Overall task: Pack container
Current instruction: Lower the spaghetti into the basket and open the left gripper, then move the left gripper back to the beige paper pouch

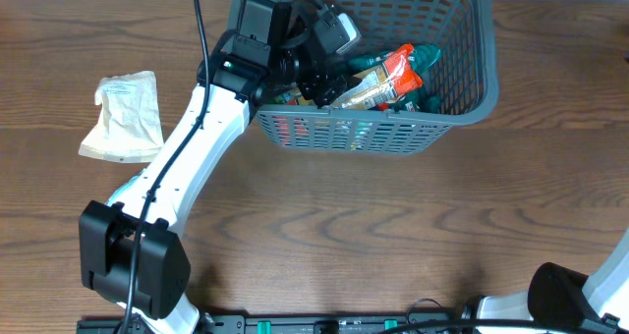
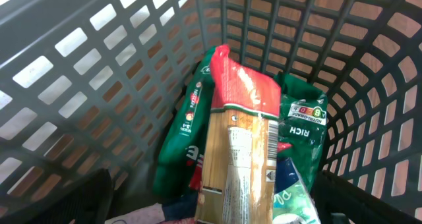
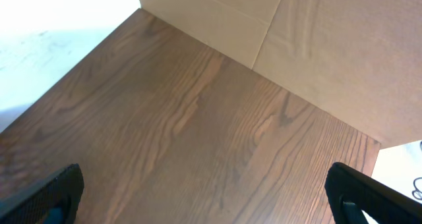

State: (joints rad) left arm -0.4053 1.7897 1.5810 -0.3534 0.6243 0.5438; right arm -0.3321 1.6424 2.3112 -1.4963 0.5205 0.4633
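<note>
The container [image 1: 354,133] is a dark grey lattice basket at the back middle of the table. Inside lie a red and tan snack packet [image 1: 383,79] and green packets [image 1: 425,54]. My left gripper [image 1: 319,83] reaches down into the basket's left part. In the left wrist view the basket wall [image 2: 99,85] surrounds the red and tan packet [image 2: 241,145], which lies on green packets [image 2: 300,118]. My left gripper [image 2: 211,207] is open, with its fingers wide apart on either side of the packets. My right gripper [image 3: 204,197] is open and empty over bare wood.
A beige paper packet [image 1: 123,116] lies on the table left of the basket. The right arm's base [image 1: 570,295] sits at the front right corner. A cardboard wall [image 3: 316,46] borders the table in the right wrist view.
</note>
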